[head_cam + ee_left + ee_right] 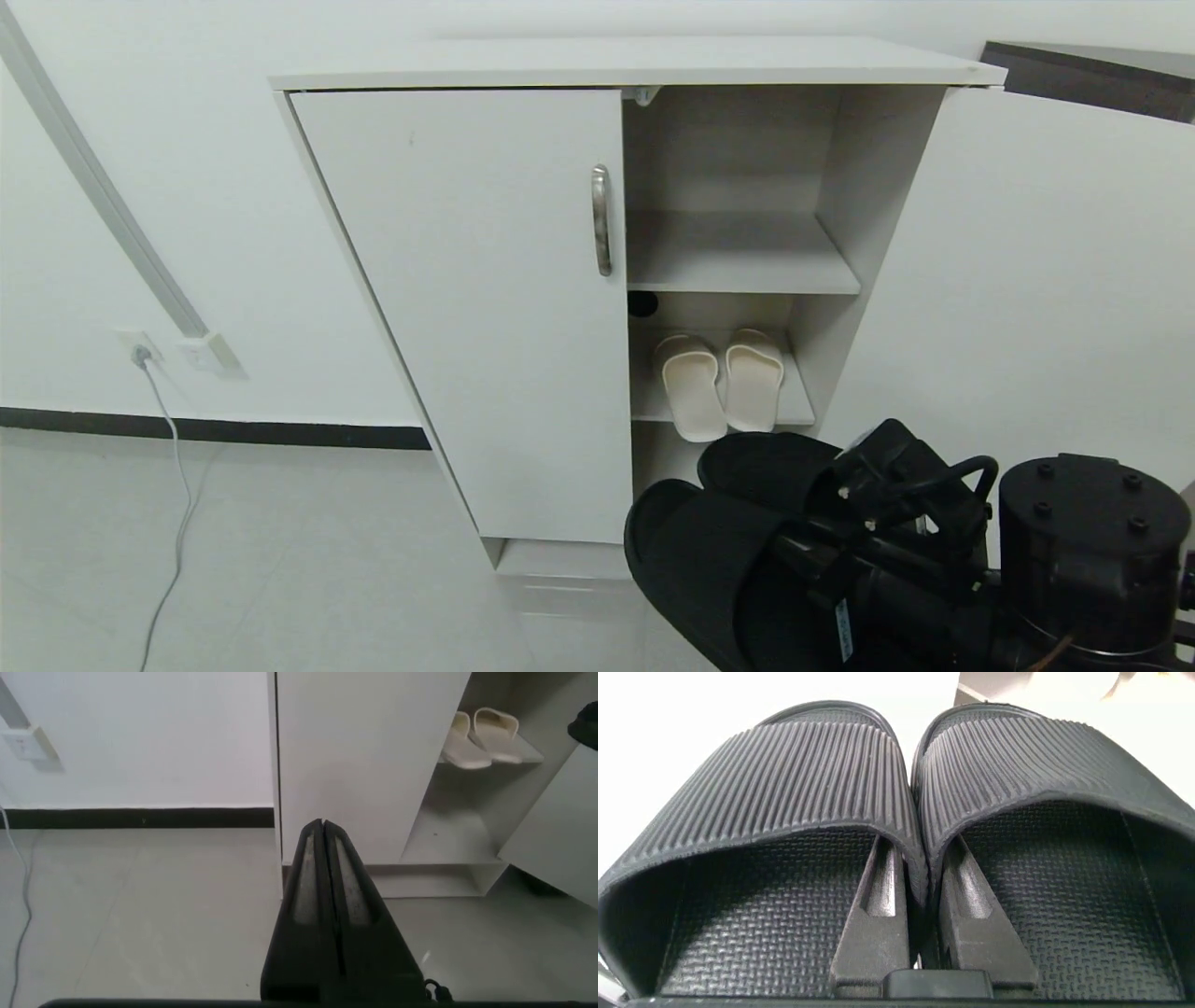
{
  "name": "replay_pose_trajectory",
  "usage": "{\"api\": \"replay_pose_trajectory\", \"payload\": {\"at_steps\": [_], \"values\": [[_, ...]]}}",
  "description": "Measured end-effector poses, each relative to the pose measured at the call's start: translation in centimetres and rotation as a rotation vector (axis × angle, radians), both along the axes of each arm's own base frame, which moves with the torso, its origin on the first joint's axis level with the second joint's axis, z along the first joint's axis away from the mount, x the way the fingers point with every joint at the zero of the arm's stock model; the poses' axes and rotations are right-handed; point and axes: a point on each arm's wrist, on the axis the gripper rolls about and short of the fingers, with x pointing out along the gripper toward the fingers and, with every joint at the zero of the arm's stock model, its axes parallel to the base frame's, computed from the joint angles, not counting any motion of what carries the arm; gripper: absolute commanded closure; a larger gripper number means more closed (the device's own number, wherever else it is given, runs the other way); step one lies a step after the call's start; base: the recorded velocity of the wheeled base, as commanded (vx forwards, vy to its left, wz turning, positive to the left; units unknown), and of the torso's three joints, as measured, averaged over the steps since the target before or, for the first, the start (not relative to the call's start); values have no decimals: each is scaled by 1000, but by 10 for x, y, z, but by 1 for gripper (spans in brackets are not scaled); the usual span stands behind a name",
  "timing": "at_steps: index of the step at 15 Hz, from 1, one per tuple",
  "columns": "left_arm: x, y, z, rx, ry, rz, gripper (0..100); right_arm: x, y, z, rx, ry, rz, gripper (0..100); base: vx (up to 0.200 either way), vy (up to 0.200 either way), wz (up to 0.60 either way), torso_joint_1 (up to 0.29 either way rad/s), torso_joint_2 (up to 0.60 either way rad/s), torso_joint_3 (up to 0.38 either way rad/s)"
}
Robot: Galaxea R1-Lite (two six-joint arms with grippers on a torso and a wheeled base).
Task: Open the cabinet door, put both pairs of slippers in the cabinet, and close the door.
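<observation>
Cabinet (open); right gripper clamps black slippers

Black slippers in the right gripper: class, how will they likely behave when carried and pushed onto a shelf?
Probably light: the right gripper holds both black slippers by pinched sidewalls. Textured, ribbed surfaces likely grip, not slide.

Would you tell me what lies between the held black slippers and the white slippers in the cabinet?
Nothing stands there: the head view shows just the shelf edge and an open gap between the white slippers and the black slippers.
</observation>
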Motion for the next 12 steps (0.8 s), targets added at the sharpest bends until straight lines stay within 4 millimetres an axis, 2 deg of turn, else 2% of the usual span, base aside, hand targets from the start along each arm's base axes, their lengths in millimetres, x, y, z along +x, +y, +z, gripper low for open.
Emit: {"api": "replay_pose_trajectory", "payload": {"at_steps": [3, 4, 10, 12], "values": [[0, 0, 0, 0, 0, 0, 100, -1, 0, -4, -22, -5, 12, 100, 0, 0, 0, 5, 36, 36], [0, 0, 0, 0, 0, 0, 100, -2, 1, -4, -14, -11, 19, 100, 0, 0, -600, 2, 12, 17], [0, 0, 0, 0, 0, -1, 100, -2, 5, -8, 5, -27, 38, 100, 0, 0, 0, 0, 0, 0], [0, 0, 0, 1, 0, 0, 100, 3, 11, -6, 14, -48, -2, 100, 0, 0, 0, 0, 0, 0]]}}
